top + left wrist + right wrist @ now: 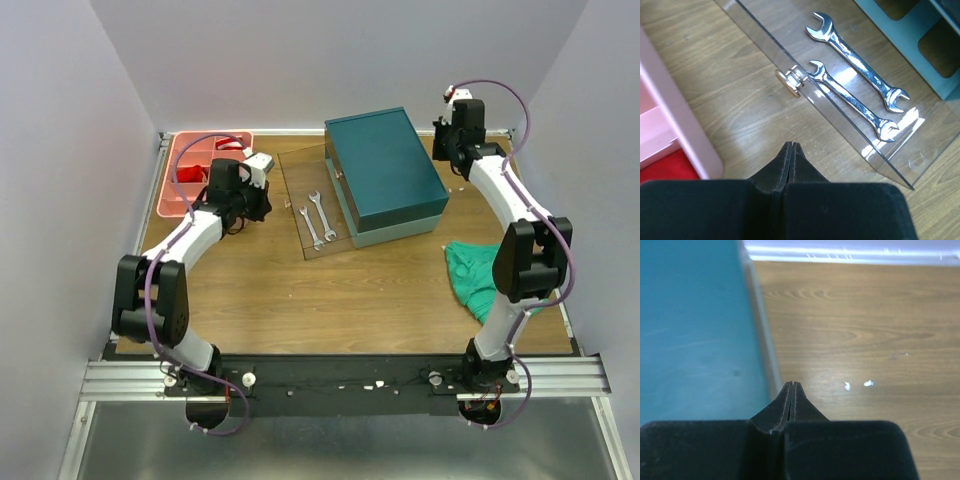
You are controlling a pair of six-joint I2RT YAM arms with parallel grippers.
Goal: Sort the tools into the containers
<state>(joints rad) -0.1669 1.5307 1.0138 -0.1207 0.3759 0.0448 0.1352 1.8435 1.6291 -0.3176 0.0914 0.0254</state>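
Observation:
Two silver wrenches (310, 227) (323, 216) lie side by side on a clear plastic tray (300, 185) in front of the teal box (385, 165). In the left wrist view the wrenches (857, 60) (852, 100) lie just past the tray's edge and its brass clasp (790, 82). My left gripper (262, 210) (791, 145) is shut and empty, over bare wood between the pink tray (185, 205) (685, 135) and the clear tray. My right gripper (448, 160) (791, 385) is shut and empty beside the box's right edge (690, 330). No hammer shows clearly.
Red items (190, 175) lie in the pink tray, partly behind my left arm. A green cloth (480, 270) lies crumpled at the right by my right arm. The box's pale blue lower part (905, 30) shows compartments. Walls close the table at back and sides.

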